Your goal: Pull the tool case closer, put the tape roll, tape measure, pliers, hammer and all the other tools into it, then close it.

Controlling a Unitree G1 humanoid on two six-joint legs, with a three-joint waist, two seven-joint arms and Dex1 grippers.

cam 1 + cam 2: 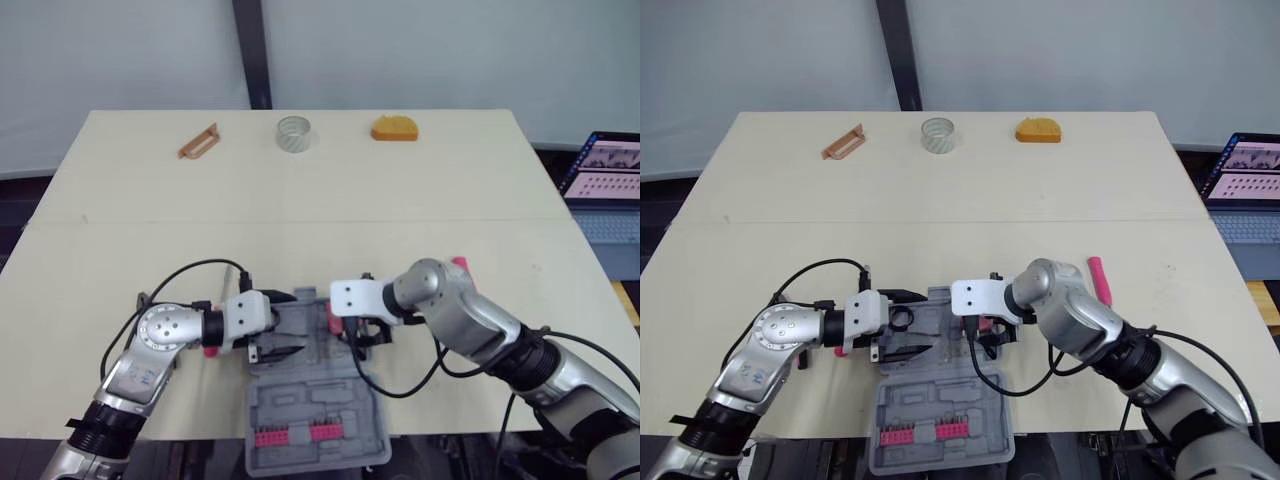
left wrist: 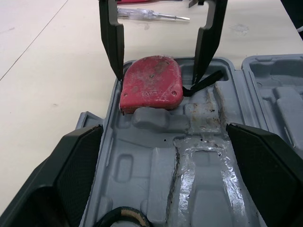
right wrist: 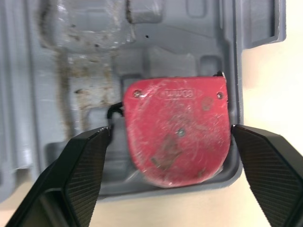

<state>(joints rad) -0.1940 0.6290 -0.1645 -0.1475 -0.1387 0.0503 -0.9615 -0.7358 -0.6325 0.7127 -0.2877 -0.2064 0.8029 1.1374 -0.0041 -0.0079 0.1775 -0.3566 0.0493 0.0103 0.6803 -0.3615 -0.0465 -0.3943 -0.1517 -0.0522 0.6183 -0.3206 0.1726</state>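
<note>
On the tabletop (image 1: pixel 300 200) the open tool case (image 1: pixel 300 400) holds the tape measure (image 2: pixel 151 85) in a corner recess, likely dense, hard and slick, best pinched across its side edges; the right hand (image 3: pixel 170 131) straddles it, fingers apart, left hand (image 2: pixel 163 137) spread too.

— What do you see past your left gripper (image 2: pixel 163 130)?
— Its fingers are spread wide over the grey tool case (image 2: pixel 203 175). The red tape measure (image 2: pixel 151 85) lies in a corner pocket of the case.
— And your right gripper (image 2: pixel 157 78)?
— Its two black fingers (image 2: pixel 111 42) stand one on each side of the tape measure. A thin clear tool (image 2: pixel 151 15) lies on the table (image 2: pixel 47 71) beyond the case.
</note>
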